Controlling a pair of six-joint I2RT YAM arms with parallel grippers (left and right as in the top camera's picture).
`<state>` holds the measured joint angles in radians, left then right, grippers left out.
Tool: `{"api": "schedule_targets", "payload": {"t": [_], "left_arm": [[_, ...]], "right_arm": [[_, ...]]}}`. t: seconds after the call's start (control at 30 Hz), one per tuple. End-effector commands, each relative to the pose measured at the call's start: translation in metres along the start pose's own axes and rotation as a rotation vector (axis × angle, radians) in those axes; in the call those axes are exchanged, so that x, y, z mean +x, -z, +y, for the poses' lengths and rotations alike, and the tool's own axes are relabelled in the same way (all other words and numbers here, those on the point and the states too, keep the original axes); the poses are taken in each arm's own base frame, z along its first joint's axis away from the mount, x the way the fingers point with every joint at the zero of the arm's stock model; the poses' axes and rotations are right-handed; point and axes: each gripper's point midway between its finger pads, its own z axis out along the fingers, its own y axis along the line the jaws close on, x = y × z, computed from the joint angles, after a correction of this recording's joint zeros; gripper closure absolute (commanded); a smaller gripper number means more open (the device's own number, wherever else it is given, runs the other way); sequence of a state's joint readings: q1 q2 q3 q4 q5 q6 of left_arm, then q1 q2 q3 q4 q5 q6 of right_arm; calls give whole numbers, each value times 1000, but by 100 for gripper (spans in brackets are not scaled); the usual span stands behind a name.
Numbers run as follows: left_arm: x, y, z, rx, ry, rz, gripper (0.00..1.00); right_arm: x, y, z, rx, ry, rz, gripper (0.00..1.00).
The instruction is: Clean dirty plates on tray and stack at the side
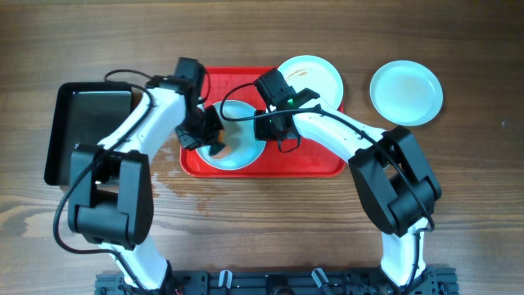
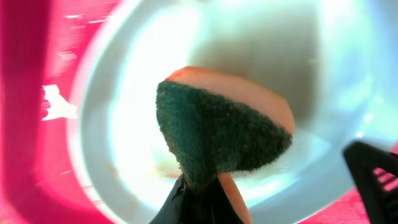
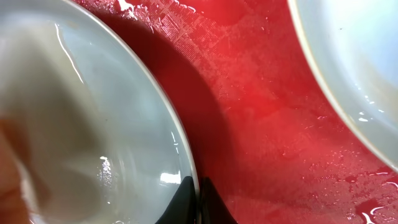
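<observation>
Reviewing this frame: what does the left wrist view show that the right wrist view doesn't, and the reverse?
Only the left wrist: the sponge's green scouring side towards the camera, pinched in the left tool over the plate.
Only the right wrist: the right tool shut on that plate's rim, a second plate at upper right, and water beads on the tray.
Both: the same pale plate lying on the red tray.
</observation>
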<state>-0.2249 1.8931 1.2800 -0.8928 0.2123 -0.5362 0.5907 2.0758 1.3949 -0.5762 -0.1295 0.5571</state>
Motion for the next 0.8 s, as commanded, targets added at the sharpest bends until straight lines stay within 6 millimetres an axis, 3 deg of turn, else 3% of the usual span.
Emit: {"api": "schedule_targets", "payload": {"t": [0.0,0.03,0.2,0.27,0.33,0.53,0.77], "left_arm": [[6,-1,-21,44,-60,-17,96],[3,-8,-35,67,-98,-44,96],[1,-18,-43,74,-118,-50,96],[1,-21,-30,6,-109,-56,96],[-5,-20,-4,-132,-99,-97,96],[-15,-1,54,-452,-99,-187,96],[-34,15,71,-589,-108,-299,96]], "right_arm": [[2,-8,-21,79,-34,2,96],[3,-8,-21,79,-34,2,96],[3,-8,-22,82,-33,5,96],[4,-8,-23,86,-33,10,96],[5,-8,-25,90,-30,16,96],[4,-8,-28,93,-28,18,96],[5,-7,-29,95,-28,22,96]]}}
